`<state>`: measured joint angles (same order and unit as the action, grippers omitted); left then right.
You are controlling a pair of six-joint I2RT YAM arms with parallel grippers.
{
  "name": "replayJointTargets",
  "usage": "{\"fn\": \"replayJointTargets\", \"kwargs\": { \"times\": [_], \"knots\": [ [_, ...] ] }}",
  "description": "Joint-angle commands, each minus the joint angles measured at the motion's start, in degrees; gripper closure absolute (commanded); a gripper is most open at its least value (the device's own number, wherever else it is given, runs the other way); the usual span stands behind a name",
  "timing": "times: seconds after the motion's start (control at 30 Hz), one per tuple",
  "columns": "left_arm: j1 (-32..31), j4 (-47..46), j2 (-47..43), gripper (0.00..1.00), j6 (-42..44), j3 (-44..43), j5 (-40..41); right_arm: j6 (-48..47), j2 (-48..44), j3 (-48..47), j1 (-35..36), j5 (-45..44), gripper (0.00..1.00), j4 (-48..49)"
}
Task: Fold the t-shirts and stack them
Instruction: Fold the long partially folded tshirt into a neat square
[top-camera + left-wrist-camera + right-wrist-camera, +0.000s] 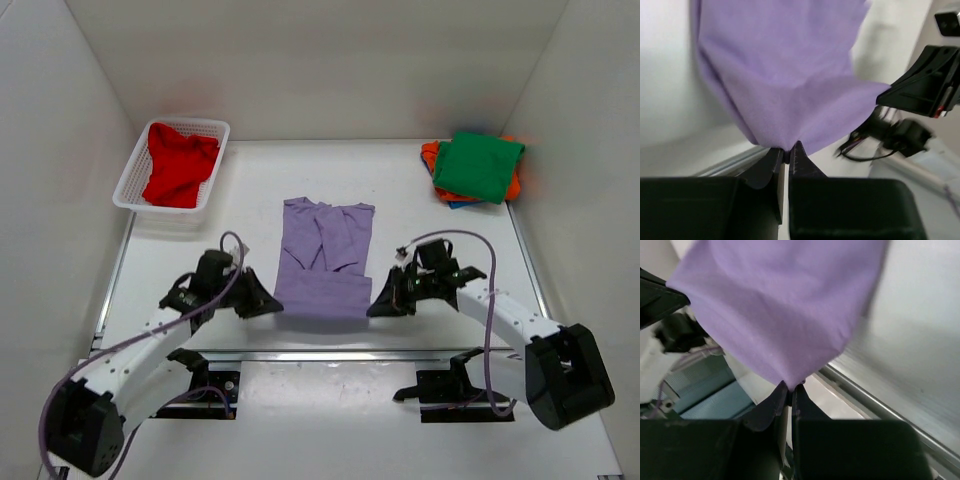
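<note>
Pinching the near hem corners of the lavender t-shirt (325,262), the left gripper (277,305) and the right gripper (373,308) each have their fingers narrowed tight on the cloth. The shirt lies mid-table, sleeves folded inward. A red t-shirt (180,165) sits in the white basket (133,165) at far left. At far right a green t-shirt (478,165) tops an orange t-shirt (431,157).

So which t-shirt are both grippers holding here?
The lavender-purple t-shirt at the table's middle: the left gripper and right gripper each pinch a near corner. The red t-shirt lies in the basket; the green t-shirt lies untouched at far right.
</note>
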<state>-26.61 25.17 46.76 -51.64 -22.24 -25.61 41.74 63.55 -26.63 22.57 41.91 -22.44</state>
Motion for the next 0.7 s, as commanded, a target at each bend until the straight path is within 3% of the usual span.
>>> {"fn": "replayJointTargets", "kwargs": {
  "times": [0.0,0.13,0.4,0.43,0.47,0.5,0.57,0.67],
  "knots": [
    [6.5,-3.0,7.0,1.0,4.3,-9.5,-1.7,-3.8,4.9,-9.5,-5.1,3.0,1.0,-1.6],
    [11.4,-9.4,21.0,1.0,6.5,-20.5,-1.6,-6.4,14.7,-19.0,-11.5,4.8,1.0,0.7],
    [15.2,-17.1,56.2,1.0,8.3,-50.2,-1.0,-11.2,45.7,-53.6,-18.4,1.9,1.0,0.0],
    [15.4,-16.1,62.1,0.88,8.3,-57.0,-1.8,-11.4,50.1,-56.3,-19.0,1.8,1.0,0.2],
    [15.7,-15.6,67.4,0.61,7.9,-63.7,-2.9,-11.3,51.9,-60.6,-19.2,0.5,0.88,0.1],
    [16.3,-15.6,71.5,0.6,7.3,-68.7,-4.2,-11.8,54.9,-65.0,-19.3,0.2,0.8,-0.6],
    [16.5,-16.7,74.8,0.54,4.5,-72.3,-6.9,-13.1,57.7,-69.0,-19.5,-2.4,0.53,-2.9],
    [17.0,-21.0,74.4,0.55,2.9,-70.6,-7.6,-14.7,57.9,-70.0,-18.6,-6.0,0.41,-4.3]
  ]
}}
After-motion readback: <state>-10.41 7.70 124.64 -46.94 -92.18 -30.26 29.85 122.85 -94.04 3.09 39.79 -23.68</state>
